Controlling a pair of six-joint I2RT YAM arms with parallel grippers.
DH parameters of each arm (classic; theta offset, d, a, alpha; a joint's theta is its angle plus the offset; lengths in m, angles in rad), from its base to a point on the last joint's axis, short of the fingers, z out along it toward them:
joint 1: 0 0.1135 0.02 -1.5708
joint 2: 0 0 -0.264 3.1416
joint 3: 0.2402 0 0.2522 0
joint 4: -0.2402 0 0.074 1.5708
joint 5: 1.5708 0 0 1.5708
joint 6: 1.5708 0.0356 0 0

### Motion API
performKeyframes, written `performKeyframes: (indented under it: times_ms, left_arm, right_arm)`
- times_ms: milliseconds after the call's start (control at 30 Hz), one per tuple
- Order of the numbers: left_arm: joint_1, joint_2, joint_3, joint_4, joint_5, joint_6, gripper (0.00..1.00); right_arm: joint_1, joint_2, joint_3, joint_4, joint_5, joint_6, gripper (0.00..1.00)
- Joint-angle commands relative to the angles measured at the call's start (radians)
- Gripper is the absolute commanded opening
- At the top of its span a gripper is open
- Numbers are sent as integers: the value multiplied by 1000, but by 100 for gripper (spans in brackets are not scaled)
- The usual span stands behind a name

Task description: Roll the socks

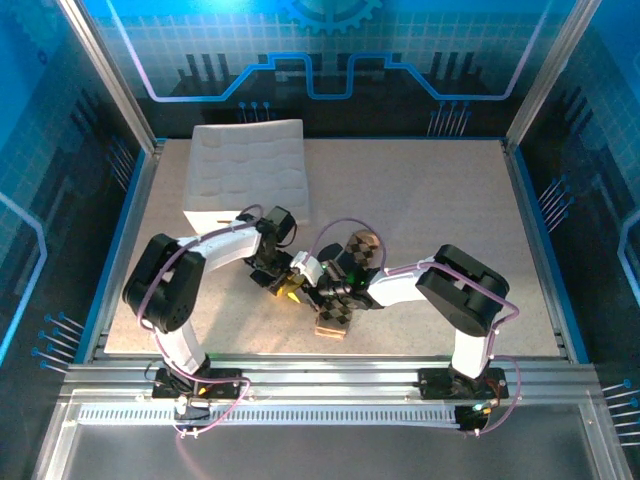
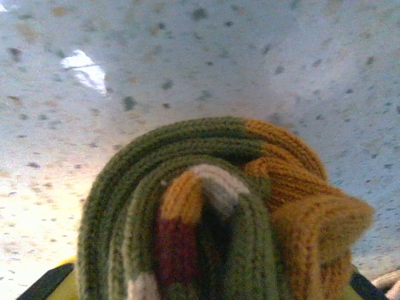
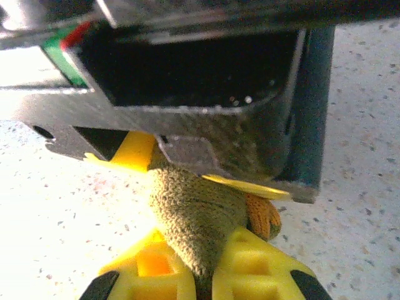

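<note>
The olive green sock (image 2: 206,206) with orange toe and stripes is rolled into a tight bundle. It sits between my two grippers on the speckled table. My left gripper (image 2: 206,290) is shut around the roll, and its yellow fingertips (image 2: 53,284) show at the roll's sides. My right gripper (image 3: 203,272) faces it and is shut on the olive knit (image 3: 194,212), pinching a fold between its yellow fingers. From above, both grippers (image 1: 278,275) (image 1: 303,272) meet at table centre. The brown-beige argyle sock (image 1: 333,322) lies flat under the right forearm.
A white quilted tray (image 1: 245,170) stands at the back left, just behind the left arm. The left gripper's black body (image 3: 187,81) hangs close above the right gripper's fingers. Blue walls and metal posts ring the table.
</note>
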Motion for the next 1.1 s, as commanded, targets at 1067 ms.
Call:
performKeyframes:
  times_ms: [1067]
  left_arm:
    - [102, 200, 675, 120, -534, 580, 0]
  right_arm:
    - [-233, -779, 5, -555, 289, 100, 49]
